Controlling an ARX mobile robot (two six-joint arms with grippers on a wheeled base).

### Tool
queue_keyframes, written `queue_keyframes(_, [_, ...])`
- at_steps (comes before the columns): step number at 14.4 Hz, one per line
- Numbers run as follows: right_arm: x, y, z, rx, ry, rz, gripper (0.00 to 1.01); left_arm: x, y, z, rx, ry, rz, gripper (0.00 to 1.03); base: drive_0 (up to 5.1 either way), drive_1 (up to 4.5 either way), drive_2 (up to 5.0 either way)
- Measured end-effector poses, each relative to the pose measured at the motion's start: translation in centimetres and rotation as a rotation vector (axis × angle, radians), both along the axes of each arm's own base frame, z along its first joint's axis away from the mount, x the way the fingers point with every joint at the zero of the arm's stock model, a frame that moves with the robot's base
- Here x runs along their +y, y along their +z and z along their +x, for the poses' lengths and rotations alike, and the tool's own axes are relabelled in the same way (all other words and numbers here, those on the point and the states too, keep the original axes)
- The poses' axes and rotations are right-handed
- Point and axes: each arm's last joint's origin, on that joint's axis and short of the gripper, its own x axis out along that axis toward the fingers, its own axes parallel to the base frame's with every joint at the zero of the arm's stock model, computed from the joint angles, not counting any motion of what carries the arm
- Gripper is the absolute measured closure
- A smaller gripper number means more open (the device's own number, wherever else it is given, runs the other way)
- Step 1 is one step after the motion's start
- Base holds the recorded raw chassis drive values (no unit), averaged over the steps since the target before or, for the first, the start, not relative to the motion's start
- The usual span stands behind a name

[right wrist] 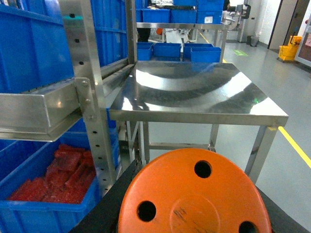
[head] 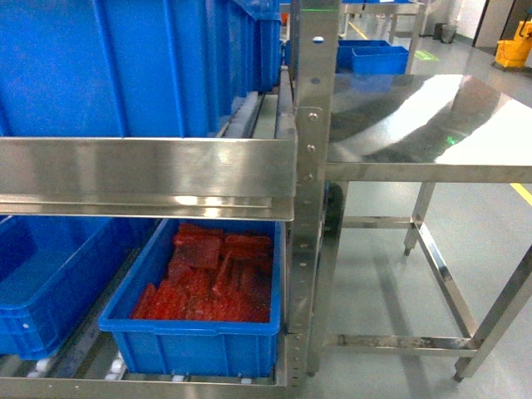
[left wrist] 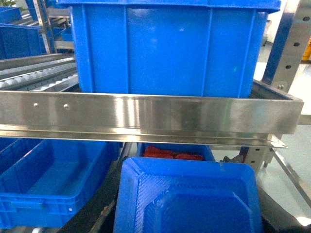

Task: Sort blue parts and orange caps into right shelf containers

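Both arms up at the shelf [head: 150, 166].
Blue part [left wrist: 189, 199] fills left wrist view, orange cap [right wrist: 194, 194] right; grip unclear on both.

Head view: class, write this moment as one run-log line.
lower shelf bin: red parts inside | steel table: beside rack | left wrist: blue part close | right wrist: orange cap close | tools: unseen
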Motion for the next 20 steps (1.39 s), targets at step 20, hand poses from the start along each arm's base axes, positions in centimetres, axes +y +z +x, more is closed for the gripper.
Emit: queue_keyframes(20, [0.0, 0.01, 0.0, -0.001, 0.0, 0.0, 0.57, 0.0, 0.03, 0.0, -0.003, 0.001, 0.0, 0.59, -5.1, 2.38, 2.4])
